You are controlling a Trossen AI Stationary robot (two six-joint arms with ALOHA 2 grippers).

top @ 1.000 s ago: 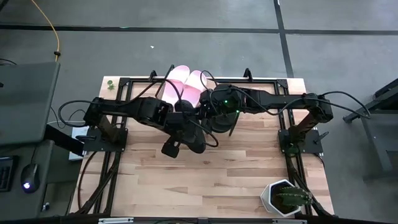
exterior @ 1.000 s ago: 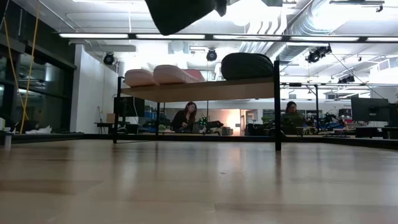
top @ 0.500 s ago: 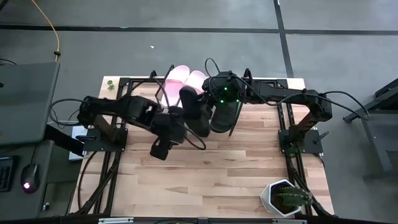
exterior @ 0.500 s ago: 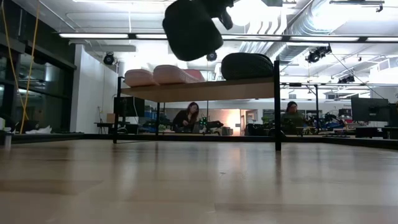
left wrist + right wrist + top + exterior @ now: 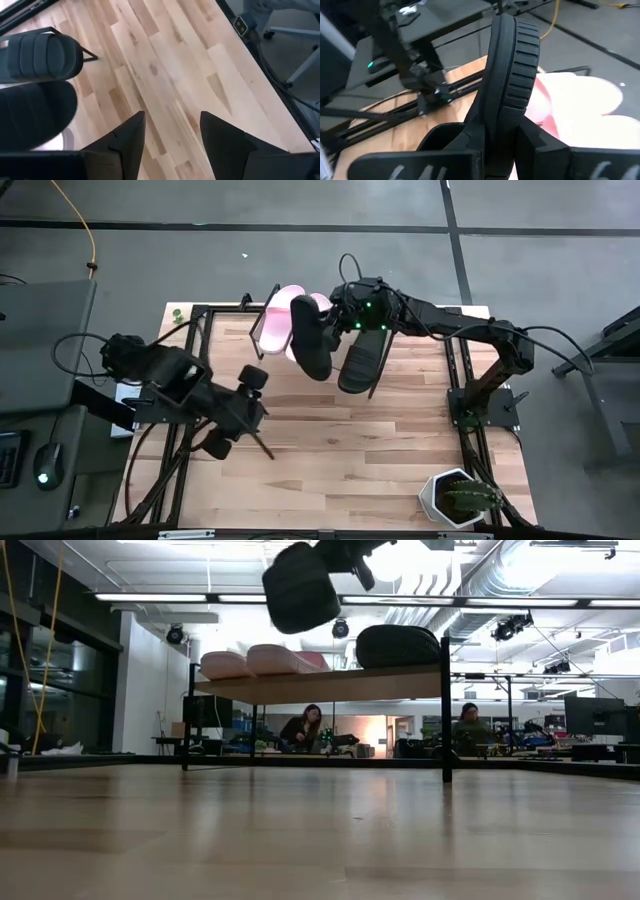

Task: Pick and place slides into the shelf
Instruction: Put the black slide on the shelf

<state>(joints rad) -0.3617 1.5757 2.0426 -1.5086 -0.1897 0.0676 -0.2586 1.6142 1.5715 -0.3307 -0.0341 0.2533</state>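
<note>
Tabletop (image 5: 330, 450): I see left gripper (image 5: 172, 130) jaws released, empty. Right wrist view shows right gripper (image 5: 500, 145) clenched on black slide (image 5: 512, 75); overhead shows it above shelf (image 5: 400, 315).

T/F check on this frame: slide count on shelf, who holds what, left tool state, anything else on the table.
1. The right tool is shut on a black slide, held above the shelf. True.
2. All four slides already rest on the shelf. False: two pink slides and one black slide rest there; the fourth hangs in the right tool.
3. The left tool is open and holds nothing. True: only bare tabletop shows between its fingers.
4. The left tool is over the shelf beside the pink slides. False: it is over the table's front-left area, away from the shelf.
5. A potted plant stands at the table's front-right corner. True.
</note>
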